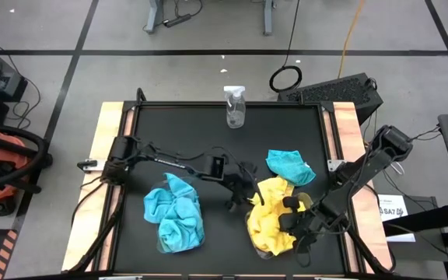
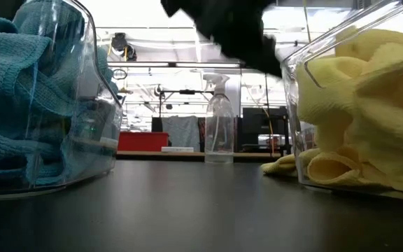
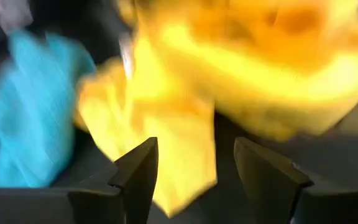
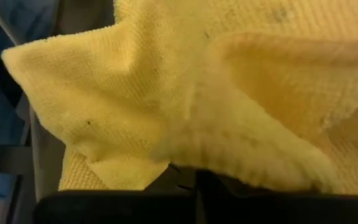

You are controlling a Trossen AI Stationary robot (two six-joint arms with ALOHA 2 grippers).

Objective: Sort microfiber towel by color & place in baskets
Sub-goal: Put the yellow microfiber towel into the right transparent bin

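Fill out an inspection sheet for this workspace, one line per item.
Surface: black table top, light wooden side rails.
Job's things: blue-towel basket heaped with turquoise towels; yellow-towel basket heaped with yellow towels, one hanging over its rim; one loose turquoise towel on the table beside the yellow pile.
Clutter: clear spray bottle upright at the table's far edge.
End effectors: left end effector open between the baskets, beside the yellow towels; right end effector shut over the yellow-towel basket.
Cables: coiled black cable on the floor; yellow cable running across the floor.
Surroundings: grey floor with dark tape lines, equipment at both sides.
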